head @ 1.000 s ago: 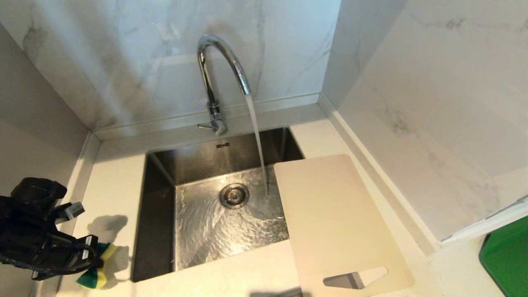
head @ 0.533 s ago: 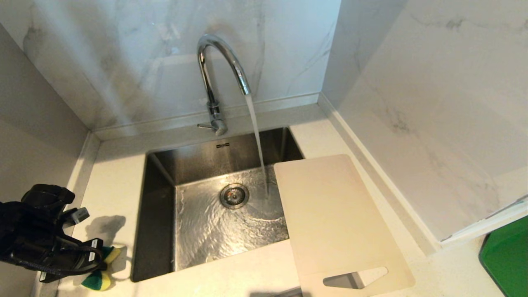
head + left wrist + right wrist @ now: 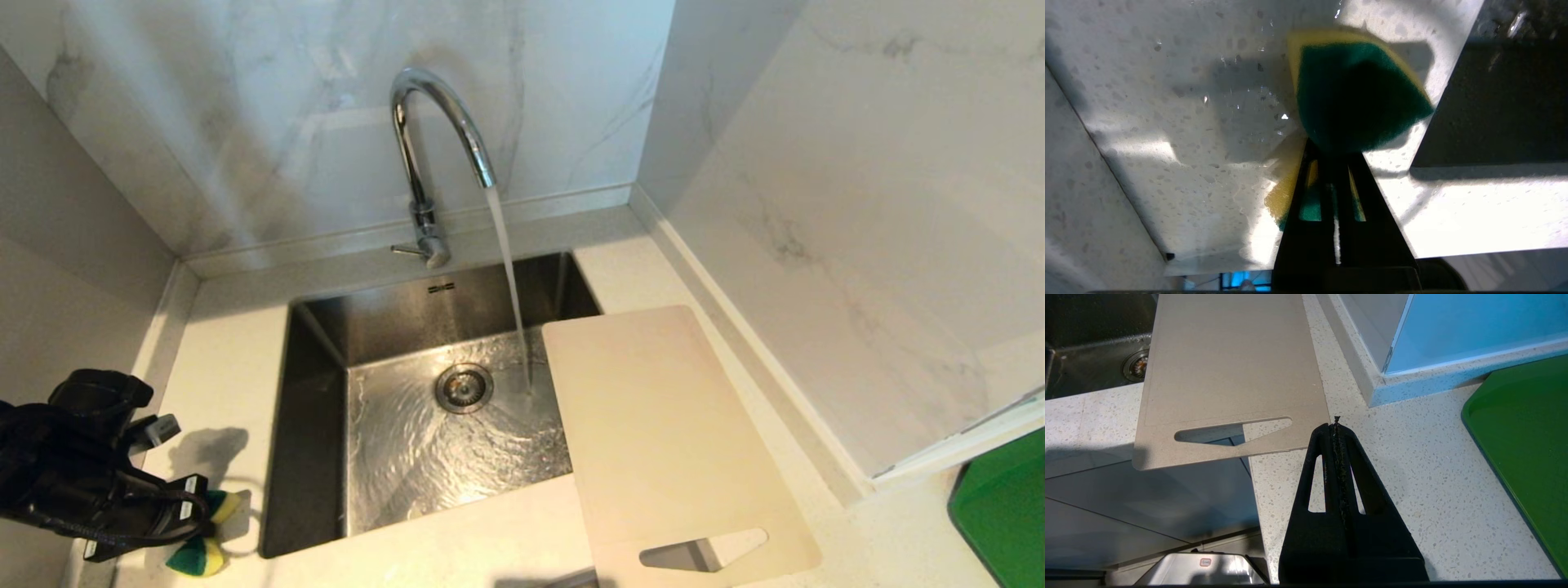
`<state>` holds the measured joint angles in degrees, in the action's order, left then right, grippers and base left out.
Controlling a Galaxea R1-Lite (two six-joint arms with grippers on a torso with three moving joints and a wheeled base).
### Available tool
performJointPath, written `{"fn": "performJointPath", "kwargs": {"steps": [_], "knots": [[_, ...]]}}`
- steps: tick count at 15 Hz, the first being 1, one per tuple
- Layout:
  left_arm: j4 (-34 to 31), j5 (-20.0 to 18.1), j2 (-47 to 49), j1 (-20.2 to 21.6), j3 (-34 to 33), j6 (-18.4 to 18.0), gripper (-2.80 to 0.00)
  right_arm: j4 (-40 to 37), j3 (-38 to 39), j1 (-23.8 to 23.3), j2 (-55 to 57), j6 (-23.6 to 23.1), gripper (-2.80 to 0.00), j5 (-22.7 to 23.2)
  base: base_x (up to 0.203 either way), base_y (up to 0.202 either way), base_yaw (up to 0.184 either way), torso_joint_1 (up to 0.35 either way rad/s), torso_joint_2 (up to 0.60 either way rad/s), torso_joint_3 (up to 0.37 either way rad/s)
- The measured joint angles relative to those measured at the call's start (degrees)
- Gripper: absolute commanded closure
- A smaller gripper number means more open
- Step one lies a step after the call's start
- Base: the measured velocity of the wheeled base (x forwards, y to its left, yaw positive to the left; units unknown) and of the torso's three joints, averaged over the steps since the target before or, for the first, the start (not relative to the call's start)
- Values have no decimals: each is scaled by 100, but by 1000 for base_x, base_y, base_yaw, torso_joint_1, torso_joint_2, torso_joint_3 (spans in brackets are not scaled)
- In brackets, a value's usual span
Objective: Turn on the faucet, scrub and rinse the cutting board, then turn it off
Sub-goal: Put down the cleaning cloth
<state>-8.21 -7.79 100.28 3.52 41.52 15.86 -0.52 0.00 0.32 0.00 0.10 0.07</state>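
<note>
Lower than a second ago, the left claw has brought its sponge down onto the surface left of the sink; nothing else has shifted. The cutting board lies over the sink's right rim, handle slot toward the robot, dry-looking. Water runs from the faucet, so turning on is done. The claw is clenched on the yellow-green sponge, whether for scrubbing or setting down I cannot tell. Next could call for opening the left claw to let go of the sponge there or for bringing sponge and board together. The right claw is clenched empty near the board's corner.
</note>
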Motion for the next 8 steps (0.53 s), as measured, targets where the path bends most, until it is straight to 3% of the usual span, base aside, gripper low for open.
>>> {"fn": "performJointPath", "kwargs": {"steps": [8], "knots": [[78,-11,-86,52,2,13,-280,-2,0,1,0,-1,0,-2,0,0,0,0,0,0]]}}
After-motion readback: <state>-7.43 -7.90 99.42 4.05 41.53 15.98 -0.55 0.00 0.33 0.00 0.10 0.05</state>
